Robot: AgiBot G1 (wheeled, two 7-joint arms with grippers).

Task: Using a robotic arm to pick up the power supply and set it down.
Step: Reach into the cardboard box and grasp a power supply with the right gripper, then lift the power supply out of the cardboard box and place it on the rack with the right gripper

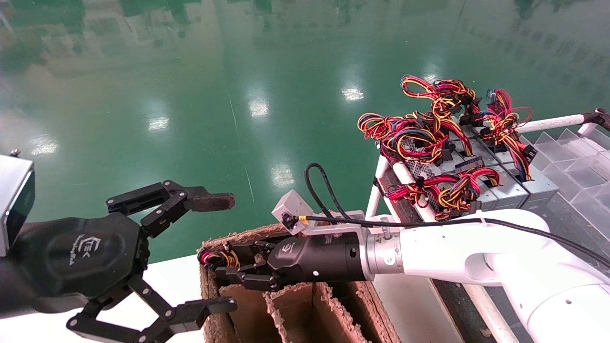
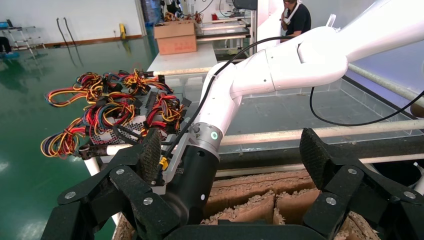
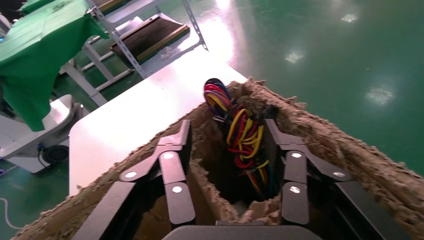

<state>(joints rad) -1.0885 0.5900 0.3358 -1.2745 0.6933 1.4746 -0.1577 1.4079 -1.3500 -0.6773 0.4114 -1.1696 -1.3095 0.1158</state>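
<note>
The right gripper (image 1: pixel 238 269) reaches over the far cell of a ragged pulp tray (image 1: pixel 290 305), its black fingers (image 3: pixel 172 170) spread to either side of a wire bundle (image 3: pixel 240 135) that rises from the slot. The power supply itself sits down in that cell, its metal body mostly hidden; only the red, yellow, blue and black leads show. It appears to be at the pick-up, about to be gripped. To finish cleanly, the fingers should go on closing around the wire bundle, taking care that neither link snags a wire loop or scrapes the crumbling tray walls. The left gripper (image 1: pixel 181 257), its jaws wide apart and one pad worn brown, hovers idle just beside the tray. More supplies (image 1: pixel 476 166) wait on a rack (image 1: pixel 395 176) to the right. Both gripper shells carry a white logo; the lettering beneath cannot be read.
</note>
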